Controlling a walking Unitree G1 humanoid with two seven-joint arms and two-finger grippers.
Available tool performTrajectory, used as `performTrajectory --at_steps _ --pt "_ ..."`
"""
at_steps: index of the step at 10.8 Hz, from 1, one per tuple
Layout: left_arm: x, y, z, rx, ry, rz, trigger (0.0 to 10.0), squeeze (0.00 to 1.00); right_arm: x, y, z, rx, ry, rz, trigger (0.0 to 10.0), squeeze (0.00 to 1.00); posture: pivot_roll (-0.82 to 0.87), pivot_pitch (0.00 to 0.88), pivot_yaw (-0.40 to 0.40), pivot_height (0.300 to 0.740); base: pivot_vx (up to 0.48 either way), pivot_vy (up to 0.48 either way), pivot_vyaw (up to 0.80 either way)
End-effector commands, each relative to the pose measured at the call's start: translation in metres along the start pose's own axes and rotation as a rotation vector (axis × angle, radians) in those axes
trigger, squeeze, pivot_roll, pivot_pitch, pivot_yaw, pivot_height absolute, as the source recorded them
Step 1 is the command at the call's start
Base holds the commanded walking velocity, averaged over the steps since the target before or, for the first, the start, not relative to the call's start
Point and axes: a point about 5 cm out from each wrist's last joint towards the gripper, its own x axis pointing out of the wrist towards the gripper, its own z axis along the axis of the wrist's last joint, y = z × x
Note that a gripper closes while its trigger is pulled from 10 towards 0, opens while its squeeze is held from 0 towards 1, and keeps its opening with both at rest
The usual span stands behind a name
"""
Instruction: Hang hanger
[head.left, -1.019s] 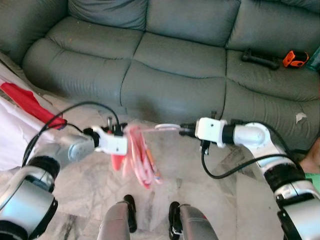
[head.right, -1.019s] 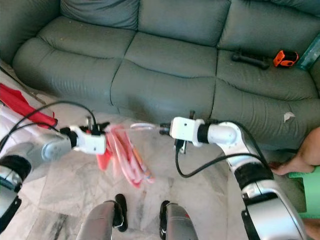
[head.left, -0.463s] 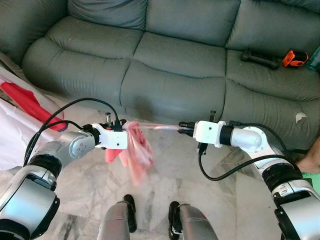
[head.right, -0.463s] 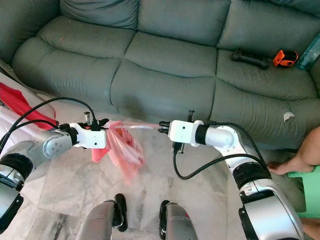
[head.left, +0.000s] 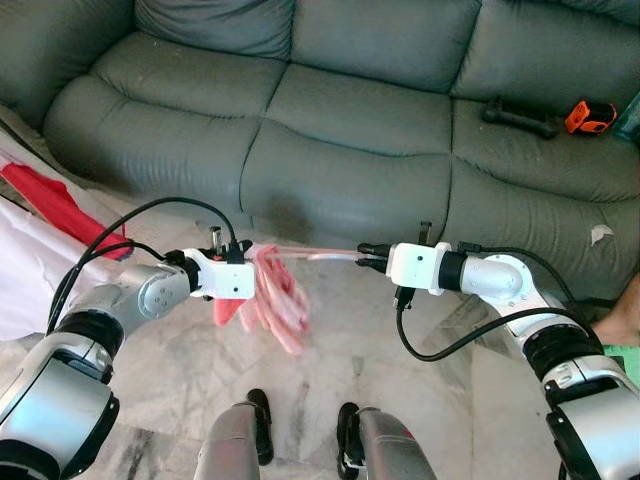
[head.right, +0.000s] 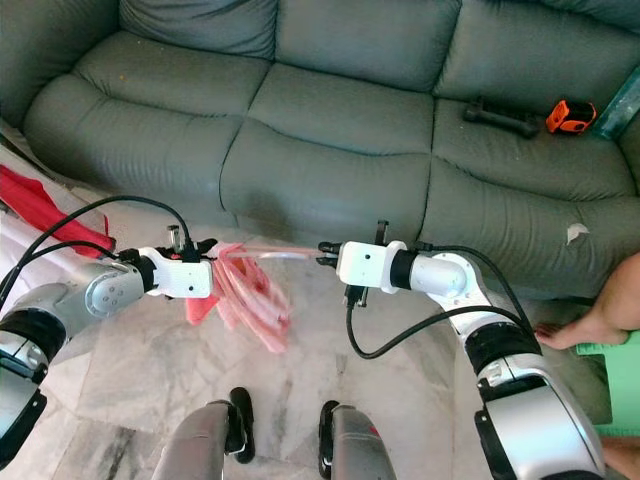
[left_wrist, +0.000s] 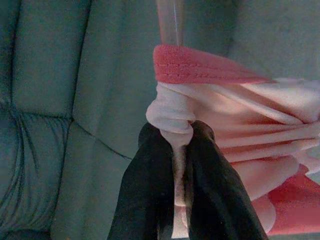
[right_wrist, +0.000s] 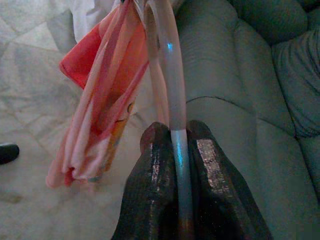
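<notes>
A pale translucent hanger (head.left: 315, 253) is held level in front of the green sofa, and a pink and white garment (head.left: 278, 300) hangs from it in a bunch. My right gripper (head.left: 362, 256) is shut on the hanger's right end (right_wrist: 176, 140). My left gripper (head.left: 248, 258) is shut on a fold of the garment (left_wrist: 172, 120) at the hanger's left end; its fingers (left_wrist: 150, 190) pinch the pale cloth. The garment dangles above the marble floor between both arms.
The green sofa (head.left: 340, 120) fills the far side; a black dumbbell (head.left: 520, 117) and an orange tape measure (head.left: 590, 118) lie on its right seat. White and red cloth (head.left: 40, 210) sits at the left. A person's foot (head.right: 590, 325) is at the right edge. My own feet (head.left: 300, 425) stand below.
The garment has kept swinging under the hanger, its lower end shifting from right to left and back toward the right. Both grippers hold their places with the same grips.
</notes>
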Motion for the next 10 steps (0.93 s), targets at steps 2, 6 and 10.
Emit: performTrajectory --at_steps 2,6,10 --pt "-0.009 -0.021 -0.011 -0.017 0.055 -0.065 0.0 0.0 -0.01 -0.016 -0.004 0.048 0.002 -0.113 10.0 0.0 -0.05 0.244 -0.042 0.74 0.0 0.0 0.0" --pt "-0.008 -0.018 -0.006 -0.028 0.013 -0.035 10.0 1.0 -0.006 -0.015 -0.003 0.046 -0.009 -0.108 10.0 0.0 -0.05 0.243 -0.045 0.74 0.0 0.0 0.0" --pt "-0.004 -0.023 0.002 0.025 -0.032 -0.052 10.0 1.0 -0.005 -0.012 -0.003 0.05 -0.014 -0.101 10.0 0.0 -0.05 0.244 -0.036 0.74 0.0 0.0 0.0"
